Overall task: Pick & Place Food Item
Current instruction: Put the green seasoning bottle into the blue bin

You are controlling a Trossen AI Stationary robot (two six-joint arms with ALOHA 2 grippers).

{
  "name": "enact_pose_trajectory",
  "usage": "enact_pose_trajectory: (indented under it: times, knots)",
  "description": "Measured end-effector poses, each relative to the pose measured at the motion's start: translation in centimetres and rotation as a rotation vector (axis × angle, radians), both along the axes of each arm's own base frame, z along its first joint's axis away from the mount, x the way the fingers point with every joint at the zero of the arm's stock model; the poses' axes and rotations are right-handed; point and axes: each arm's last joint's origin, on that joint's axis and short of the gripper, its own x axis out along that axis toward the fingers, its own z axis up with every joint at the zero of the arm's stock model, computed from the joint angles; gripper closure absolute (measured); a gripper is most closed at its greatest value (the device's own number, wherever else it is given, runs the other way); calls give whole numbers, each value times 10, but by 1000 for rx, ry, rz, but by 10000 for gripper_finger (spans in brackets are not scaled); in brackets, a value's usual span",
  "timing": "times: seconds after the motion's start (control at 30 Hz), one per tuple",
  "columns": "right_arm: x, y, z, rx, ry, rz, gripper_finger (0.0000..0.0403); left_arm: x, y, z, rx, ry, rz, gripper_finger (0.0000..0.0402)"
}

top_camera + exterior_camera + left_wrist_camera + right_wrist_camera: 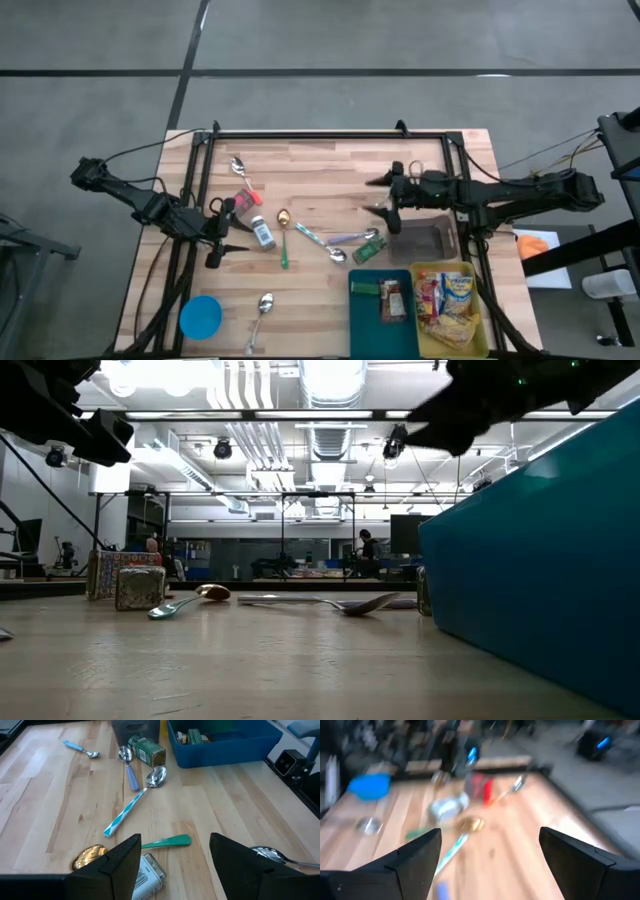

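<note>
Food packets lie in a blue bin (392,298) and a yellow bin (450,308) at the table's near right. On the wood lie a white tin (263,233), a green jar (368,250) and a red item (247,197). My left gripper (232,235) hovers open at the table's left, pointing right, with the white tin (147,872) just ahead of its fingers. My right gripper (374,196) hangs open above the table's right half, pointing left, with nothing between its fingers (415,855).
Several spoons lie scattered across the middle, among them a gold-bowled one (283,217) with a green handle and a teal-striped one (131,806). A grey tray (428,240) sits under my right arm. A blue bowl (201,317) stands at the near left. A dark frame (330,134) borders the table.
</note>
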Motion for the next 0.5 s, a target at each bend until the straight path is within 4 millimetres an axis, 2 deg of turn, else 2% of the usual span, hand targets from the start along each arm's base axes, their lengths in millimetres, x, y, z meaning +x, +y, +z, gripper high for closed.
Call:
enact_pose_trajectory:
  times: [0.3,0.5]
  knots:
    - [2,7,-13,82,311,181,69,0,0,0,0,0,0,161]
    - [20,8,-16,70,429,228,69,0,0,0,0,0,0,161]
